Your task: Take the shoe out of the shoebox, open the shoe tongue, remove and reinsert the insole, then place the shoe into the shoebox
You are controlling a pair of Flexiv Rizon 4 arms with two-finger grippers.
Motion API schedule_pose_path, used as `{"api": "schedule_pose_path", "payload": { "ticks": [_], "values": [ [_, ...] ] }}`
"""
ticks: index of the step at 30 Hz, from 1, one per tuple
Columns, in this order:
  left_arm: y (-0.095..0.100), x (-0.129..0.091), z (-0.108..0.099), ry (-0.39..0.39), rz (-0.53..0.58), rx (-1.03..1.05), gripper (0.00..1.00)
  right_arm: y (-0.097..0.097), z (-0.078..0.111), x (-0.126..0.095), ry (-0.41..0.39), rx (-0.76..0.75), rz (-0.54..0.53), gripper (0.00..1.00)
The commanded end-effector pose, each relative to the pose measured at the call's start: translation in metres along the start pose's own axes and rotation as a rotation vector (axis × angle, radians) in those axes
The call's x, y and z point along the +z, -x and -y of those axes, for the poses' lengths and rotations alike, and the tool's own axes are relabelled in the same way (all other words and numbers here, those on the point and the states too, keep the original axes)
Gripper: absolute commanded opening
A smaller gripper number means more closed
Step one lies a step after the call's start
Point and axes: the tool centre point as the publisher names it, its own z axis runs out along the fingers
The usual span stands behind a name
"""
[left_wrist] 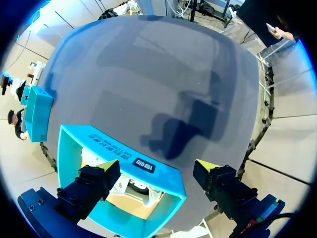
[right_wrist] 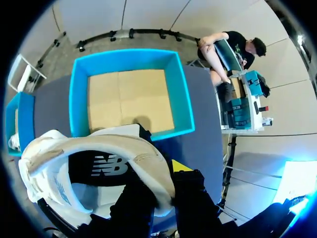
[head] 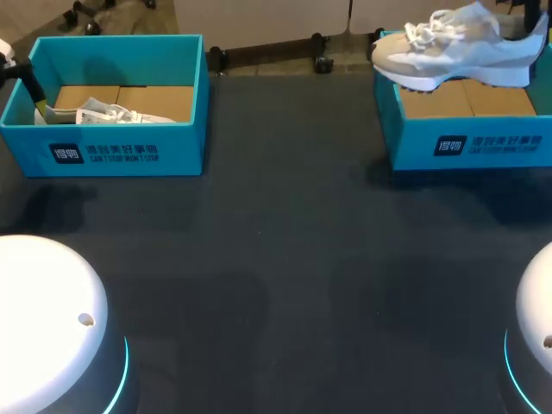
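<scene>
A white and beige shoe (head: 457, 47) hangs above the right teal shoebox (head: 470, 142), toe pointing left. My right gripper (right_wrist: 161, 158) is shut on the shoe's (right_wrist: 99, 163) heel collar, one finger inside and one outside. Under it, that shoebox (right_wrist: 79, 94) shows a bare cardboard floor. A second white shoe (head: 103, 114) lies in the left teal shoebox (head: 112, 151). My left gripper (left_wrist: 156, 166) hovers open over the near wall of that box (left_wrist: 148, 166), with the shoe (left_wrist: 133, 187) below it. In the head view only a dark part of the left gripper (head: 26, 82) shows, at the box's left end.
The dark grey table (head: 285, 259) stretches between the two boxes and toward the front. The white arm bases (head: 43, 319) (head: 539, 328) stand at the two front corners.
</scene>
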Motion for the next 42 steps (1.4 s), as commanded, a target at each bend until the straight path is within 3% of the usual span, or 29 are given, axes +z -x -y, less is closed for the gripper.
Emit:
{"api": "schedule_pose_path", "payload": {
  "ticks": [1, 23, 28, 32, 34, 42],
  "values": [
    [0.0, 0.001, 0.002, 0.004, 0.001, 0.0, 1.0, -0.013, 0.026, -0.009, 0.07, -0.029, 0.002, 0.0],
    [0.0, 0.001, 0.002, 0.004, 0.001, 0.0, 1.0, -0.065, 0.112, -0.016, 0.055, -0.028, 0.006, 0.0],
    [0.0, 0.001, 0.002, 0.004, 0.001, 0.0, 1.0, -0.082, 0.131, -0.018, 0.048, -0.014, -0.051, 0.0],
    [0.0, 0.001, 0.002, 0.004, 0.001, 0.0, 1.0, -0.091, 0.147, -0.025, 0.03, -0.022, 0.013, 0.0],
    [0.0, 0.001, 0.002, 0.004, 0.001, 0.0, 1.0, -0.097, 0.153, -0.029, 0.026, -0.035, -0.007, 0.0],
    [0.0, 0.001, 0.002, 0.004, 0.001, 0.0, 1.0, -0.097, 0.153, -0.029, 0.026, -0.035, -0.007, 0.0]
  ]
}}
